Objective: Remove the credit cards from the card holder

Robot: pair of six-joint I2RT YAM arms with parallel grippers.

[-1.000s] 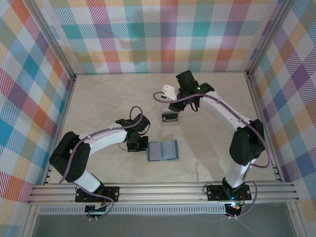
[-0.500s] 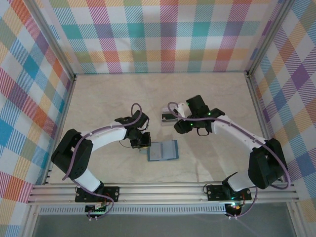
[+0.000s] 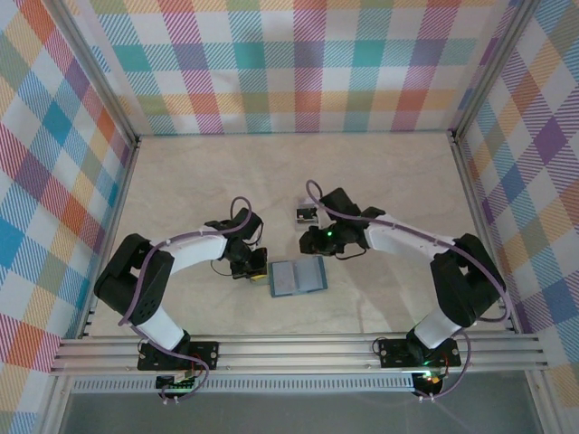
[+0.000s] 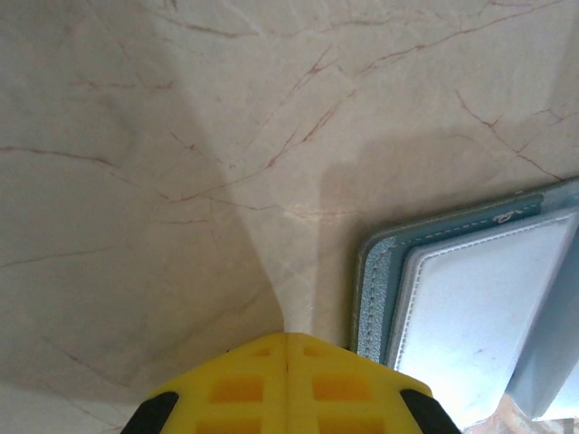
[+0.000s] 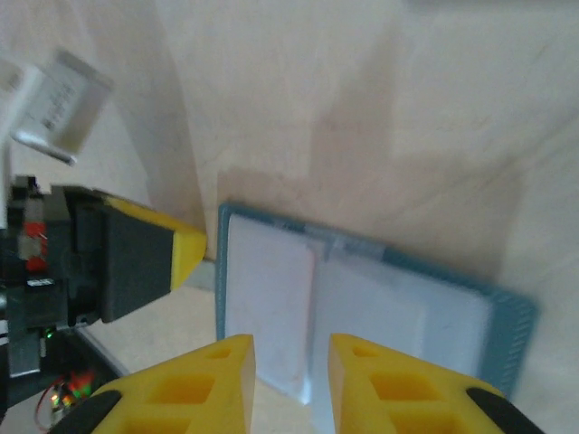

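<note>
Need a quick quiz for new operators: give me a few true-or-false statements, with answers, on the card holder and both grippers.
1. The teal-blue bifold card holder lies open on the marble-patterned table. True.
2. The left gripper has its yellow fingers spread wide. False: they are shut together, beside the holder's edge.
3. The right gripper points at the open holder with a gap between its fingers. True.
4. The right gripper holds a dark card. False: nothing sits between its fingers.
5. The small clear plastic tray rests on the holder. False: it lies apart from it, farther back on the table.
</note>
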